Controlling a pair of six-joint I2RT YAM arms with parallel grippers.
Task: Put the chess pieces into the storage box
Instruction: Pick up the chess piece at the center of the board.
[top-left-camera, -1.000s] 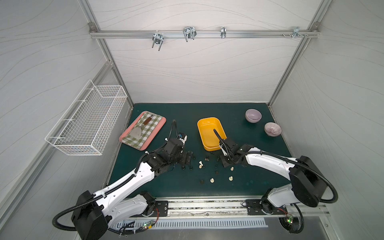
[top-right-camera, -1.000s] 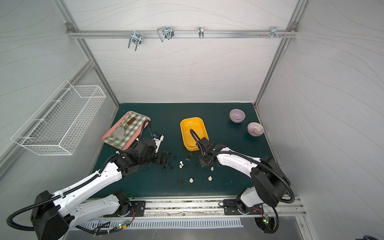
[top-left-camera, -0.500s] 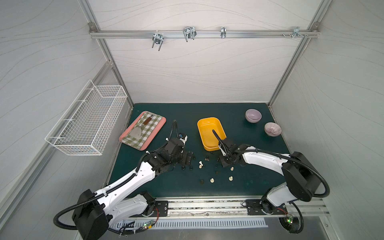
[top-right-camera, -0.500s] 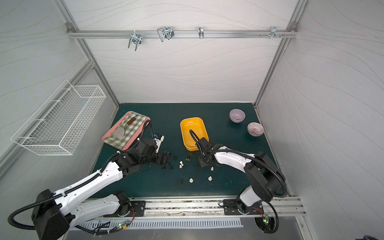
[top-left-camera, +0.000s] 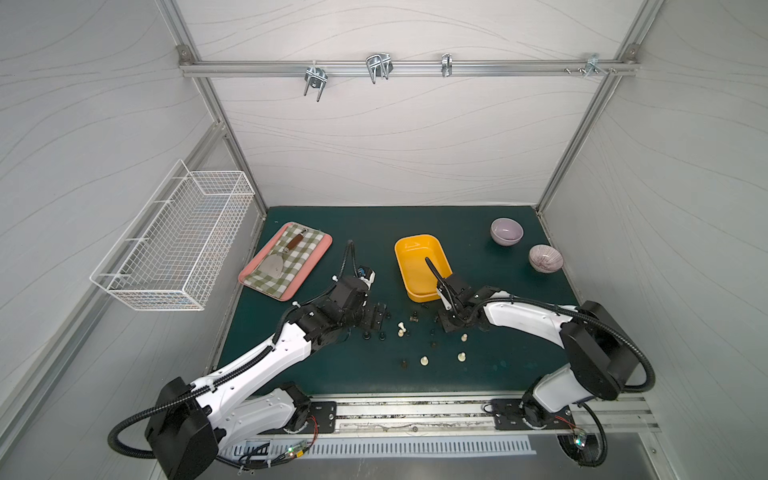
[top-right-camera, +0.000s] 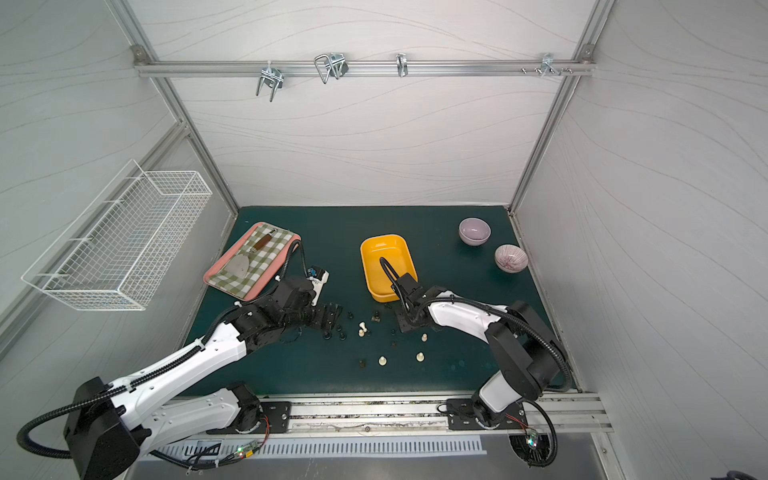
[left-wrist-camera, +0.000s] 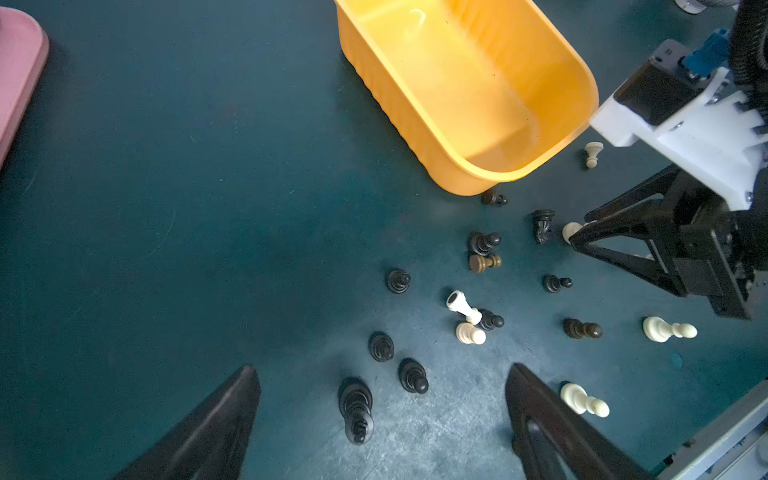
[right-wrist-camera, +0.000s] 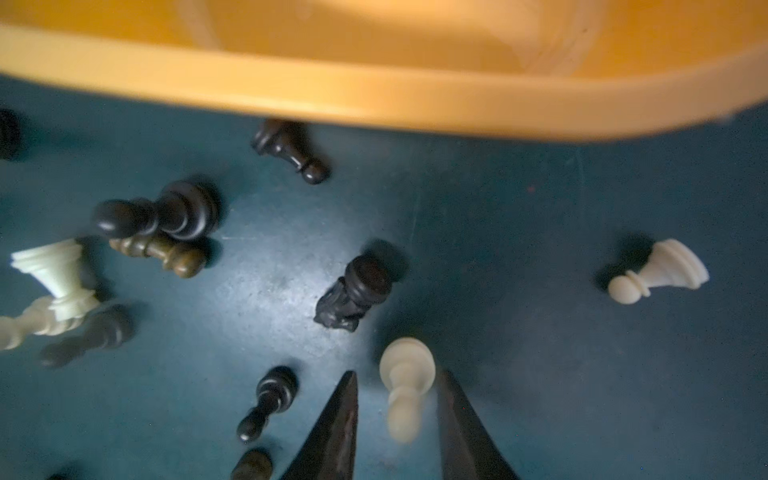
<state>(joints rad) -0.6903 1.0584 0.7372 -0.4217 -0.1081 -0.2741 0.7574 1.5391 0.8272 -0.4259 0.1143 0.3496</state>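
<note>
Several small black and cream chess pieces (top-left-camera: 424, 360) lie scattered on the green mat in front of the yellow storage box (top-left-camera: 415, 257), which holds none that I can see. My right gripper (right-wrist-camera: 399, 374) is low at the mat by the box's near corner. Its fingers stand narrowly apart on either side of a cream pawn (right-wrist-camera: 407, 359), with a gap still showing on one side. A fallen black knight (right-wrist-camera: 353, 295) lies just beyond. My left gripper (left-wrist-camera: 382, 369) hovers wide open over a tall black piece (left-wrist-camera: 355, 411) and two black pawns.
A pink tray (top-left-camera: 328, 241) with a checked cloth and a spatula sits at the left rear. Two purple bowls (top-left-camera: 506, 230) (top-left-camera: 545, 257) stand at the right rear. A white wire basket (top-left-camera: 174, 245) hangs on the left wall. The two grippers are close together.
The right gripper's fingers have narrowed around the cream pawn. The left arm has stayed where it was, still wide open.
</note>
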